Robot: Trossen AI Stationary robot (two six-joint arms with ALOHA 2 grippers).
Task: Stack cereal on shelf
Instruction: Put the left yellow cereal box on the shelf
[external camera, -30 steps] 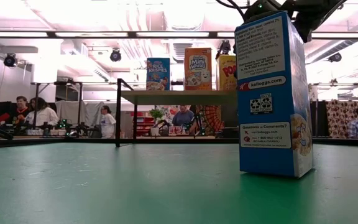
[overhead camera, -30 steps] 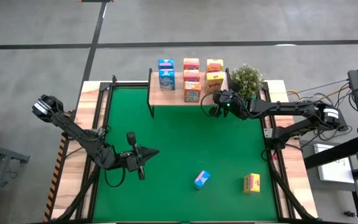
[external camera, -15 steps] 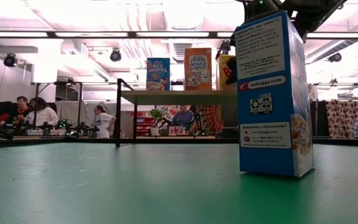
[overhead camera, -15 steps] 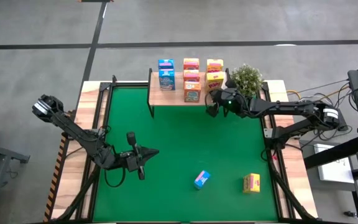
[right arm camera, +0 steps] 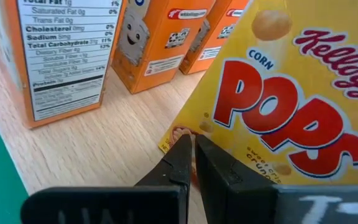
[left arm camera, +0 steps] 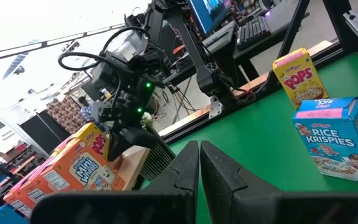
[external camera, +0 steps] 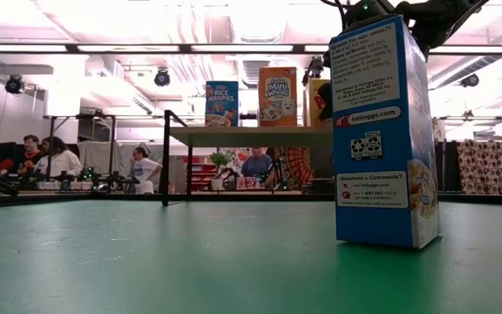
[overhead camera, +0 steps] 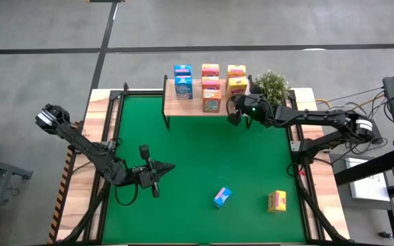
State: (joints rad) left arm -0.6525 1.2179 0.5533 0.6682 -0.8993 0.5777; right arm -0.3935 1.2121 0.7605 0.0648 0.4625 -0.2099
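From above, the right gripper (overhead camera: 235, 111) sits at the right end of the shelf (overhead camera: 171, 104), in the upper middle of the frame. Over the last second it has crept upward, closer to the yellow boxes (overhead camera: 236, 82) at the shelf's right end. Its fingers are pinched together, holding nothing — the wrist view shows the closed tips just beside the front of a yellow box (right arm camera: 291, 106), probably nudging it into line.

Seven boxes stand upright on the shelf in three rows running top to bottom: blue, orange, yellow.

Two remain on the green mat (overhead camera: 183, 164) at lower right: a blue box (overhead camera: 221, 197), its long axis slanting toward upper right, and a yellow box (overhead camera: 277, 201) lying square with the frame.

The left gripper (overhead camera: 157, 169) waits at lower left, closed and empty.
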